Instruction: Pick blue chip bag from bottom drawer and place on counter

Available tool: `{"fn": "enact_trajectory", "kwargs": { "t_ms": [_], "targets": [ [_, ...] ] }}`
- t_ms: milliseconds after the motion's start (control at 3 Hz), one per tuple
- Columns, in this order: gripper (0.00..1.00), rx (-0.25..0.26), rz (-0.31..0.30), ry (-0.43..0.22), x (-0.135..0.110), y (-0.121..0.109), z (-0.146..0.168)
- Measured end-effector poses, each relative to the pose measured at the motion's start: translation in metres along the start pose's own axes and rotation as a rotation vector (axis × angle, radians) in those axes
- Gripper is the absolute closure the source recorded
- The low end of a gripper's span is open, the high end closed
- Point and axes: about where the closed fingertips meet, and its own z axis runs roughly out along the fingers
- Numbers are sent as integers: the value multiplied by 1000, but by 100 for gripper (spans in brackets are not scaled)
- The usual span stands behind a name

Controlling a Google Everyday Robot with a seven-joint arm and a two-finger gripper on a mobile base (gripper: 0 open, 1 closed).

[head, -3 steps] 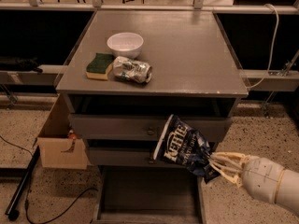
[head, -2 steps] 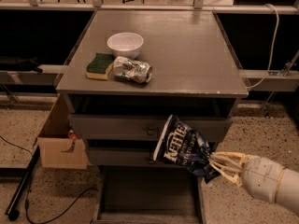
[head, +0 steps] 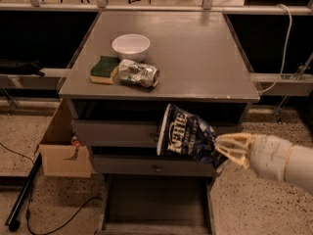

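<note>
The blue chip bag [head: 186,135] is a crinkled navy foil bag with white lettering. It hangs in the air in front of the two knobbed drawers, just below the counter's front edge. My gripper [head: 222,148] comes in from the right and is shut on the bag's right end. The bottom drawer [head: 156,204] is pulled open below, showing a flat grey floor with nothing on it. The counter [head: 195,53] is the broad grey cabinet top above the bag.
On the counter's left part stand a white bowl [head: 130,46], a green-and-yellow sponge [head: 104,69] and a crushed silver-green can [head: 139,73]. A cardboard box [head: 61,151] sits on the floor left of the cabinet, with a black cable [head: 29,190] beside it.
My gripper has lifted the chip bag a little higher in front of the drawers. Nothing on the counter has moved.
</note>
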Motion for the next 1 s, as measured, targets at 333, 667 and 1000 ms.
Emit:
{"fn": "enact_trajectory", "kwargs": {
  "t_ms": [333,667,1000],
  "targets": [
    [100,-8,-36,8,-18,-40,13],
    [100,-4,-80,29,-40,-92,25],
    [100,26,-139,77,-77,-156,11]
  ]
}}
